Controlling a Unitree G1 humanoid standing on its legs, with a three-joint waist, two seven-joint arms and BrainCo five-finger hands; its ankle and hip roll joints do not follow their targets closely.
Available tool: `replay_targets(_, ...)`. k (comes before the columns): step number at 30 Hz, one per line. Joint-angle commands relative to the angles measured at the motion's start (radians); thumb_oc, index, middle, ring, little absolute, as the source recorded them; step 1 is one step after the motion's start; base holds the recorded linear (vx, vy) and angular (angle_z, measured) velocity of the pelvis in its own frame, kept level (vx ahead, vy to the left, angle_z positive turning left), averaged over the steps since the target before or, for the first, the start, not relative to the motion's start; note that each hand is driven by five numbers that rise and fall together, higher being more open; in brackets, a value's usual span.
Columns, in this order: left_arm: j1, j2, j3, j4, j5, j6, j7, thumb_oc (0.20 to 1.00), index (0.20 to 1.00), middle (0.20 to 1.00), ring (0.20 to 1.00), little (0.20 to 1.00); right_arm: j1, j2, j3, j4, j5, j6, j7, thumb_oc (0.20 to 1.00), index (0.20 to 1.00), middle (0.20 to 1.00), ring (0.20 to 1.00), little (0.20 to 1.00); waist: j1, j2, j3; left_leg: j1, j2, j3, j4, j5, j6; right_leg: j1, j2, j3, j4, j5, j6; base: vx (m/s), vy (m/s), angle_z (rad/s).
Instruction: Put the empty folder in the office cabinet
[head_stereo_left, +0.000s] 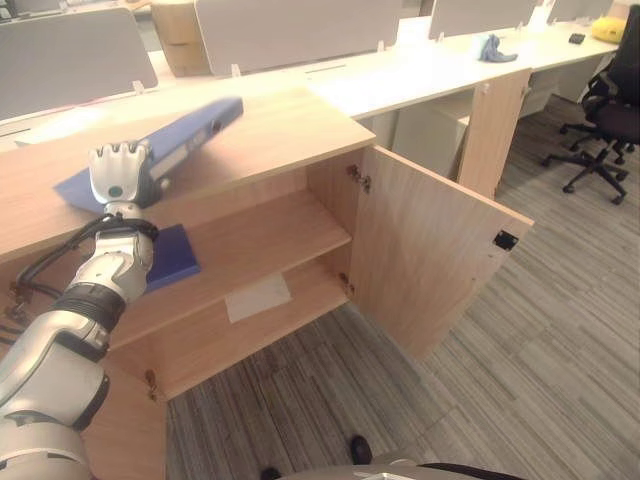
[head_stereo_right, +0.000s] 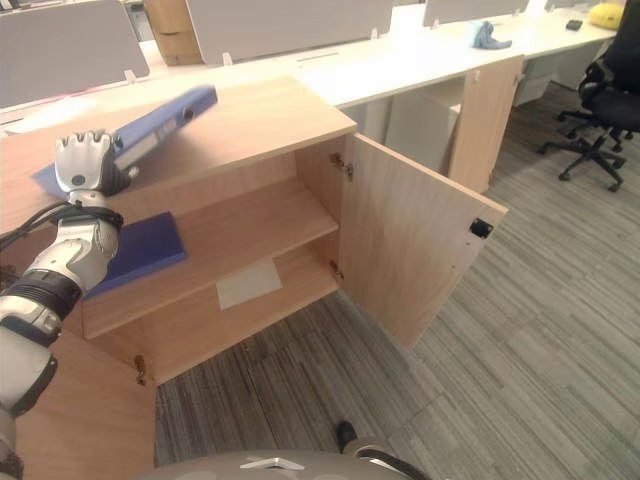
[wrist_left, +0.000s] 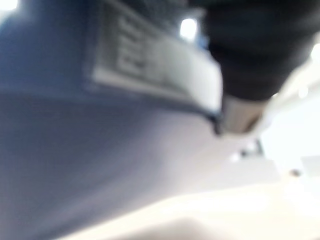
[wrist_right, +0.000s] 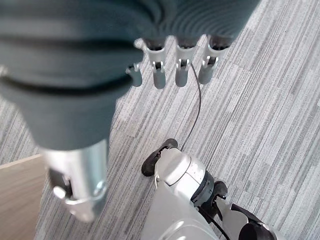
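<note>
A blue ring-binder folder (head_stereo_left: 200, 125) with a white spine label is held tilted in the air above the wooden top of the office cabinet (head_stereo_left: 290, 130), its far end raised. At the folder's near end, my left hand (head_stereo_left: 118, 175) has its fingers curled round the spine; up close the folder's (wrist_left: 75, 150) spine label sits right beside the hand. A second, flat blue folder (head_stereo_left: 172, 255) lies on the cabinet's middle shelf (head_stereo_left: 270, 235), just below that hand. My right hand (wrist_right: 159, 75) hangs open over the carpet, holding nothing.
The cabinet door (head_stereo_left: 430, 260) stands wide open to the right. A white sheet (head_stereo_left: 257, 296) lies on the bottom shelf. Behind the cabinet runs a long white desk (head_stereo_left: 430, 70) with grey partitions. A black office chair (head_stereo_left: 605, 130) stands at the far right.
</note>
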Motion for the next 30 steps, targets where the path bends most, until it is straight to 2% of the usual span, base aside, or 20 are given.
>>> replay_targets(1,-0.105,0.04,0.076,-0.022,-0.027,-0.035,0.089,0.2,0.2,0.2,0.2,0.2,-0.007,-0.014,-0.002,0.009,-0.009,-0.004,-0.008,1.0,1.0,1.0,1.0,1.0,0.012,0.033,0.024,0.022,-0.023,0.0,0.001,-0.153,-0.005,0.003,-0.023,-0.001,-0.002,-0.07,0.089,0.0,0.0,0.0)
replay_targets(6,-0.1,0.083,0.104,-0.169,-0.009,-0.043,0.061,0.2,0.2,0.2,0.2,0.2,0.009,0.001,-0.005,-0.002,-0.005,-0.007,-0.01,1.0,1.0,1.0,1.0,1.0,0.025,0.031,0.014,0.023,-0.023,-0.016,0.001,-0.156,-0.007,0.011,-0.024,-0.011,-0.002,-0.077,0.087,0.03,-0.026,0.03)
replay_targets(13,-0.078,0.08,0.131,-0.216,-0.074,-0.084,0.085,0.2,0.2,0.2,0.2,0.2,0.021,0.016,-0.006,-0.004,-0.005,-0.012,-0.021,1.0,1.0,1.0,1.0,1.0,0.029,0.026,0.008,0.021,-0.021,-0.023,0.001,-0.156,-0.007,0.012,-0.022,-0.014,-0.002,-0.08,0.086,0.01,-0.011,0.04)
replay_targets(18,-0.051,0.028,0.222,-0.283,-0.212,-0.127,0.105,0.2,0.2,0.2,0.2,0.2,0.023,0.03,-0.016,0.015,-0.018,-0.019,-0.018,1.0,1.0,1.0,1.0,1.0,0.036,0.019,0.008,0.022,-0.02,-0.027,0.001,-0.157,-0.008,0.015,-0.021,-0.016,-0.002,-0.084,0.084,0.0,0.0,0.0)
replay_targets(24,0.038,-0.086,0.407,-0.458,-0.368,-0.171,0.081,0.2,0.2,0.2,0.2,0.2,0.019,0.064,-0.023,0.044,-0.02,-0.049,-0.005,1.0,1.0,1.0,1.0,1.0,0.059,0.008,0.002,0.027,-0.02,-0.049,0.001,-0.162,-0.005,0.027,-0.021,-0.03,-0.002,-0.096,0.076,-0.01,-0.022,0.02)
replay_targets(27,0.062,-0.107,0.436,-0.502,-0.392,-0.168,0.071,0.2,0.2,0.2,0.2,0.2,0.016,0.071,-0.02,0.04,-0.011,-0.053,-0.011,1.0,1.0,1.0,1.0,1.0,0.065,0.007,0.0,0.028,-0.021,-0.056,0.001,-0.164,-0.005,0.032,-0.022,-0.037,-0.002,-0.099,0.074,-0.01,-0.013,0.1)
replay_targets(30,0.106,-0.149,0.479,-0.566,-0.491,-0.18,0.033,0.2,0.2,0.2,0.2,0.2,0.004,0.082,-0.015,0.042,0.001,-0.066,-0.015,1.0,1.0,1.0,1.0,1.0,0.08,0.005,-0.008,0.033,-0.022,-0.066,0.001,-0.166,-0.003,0.042,-0.022,-0.049,-0.002,-0.106,0.07,-0.02,-0.017,0.07)
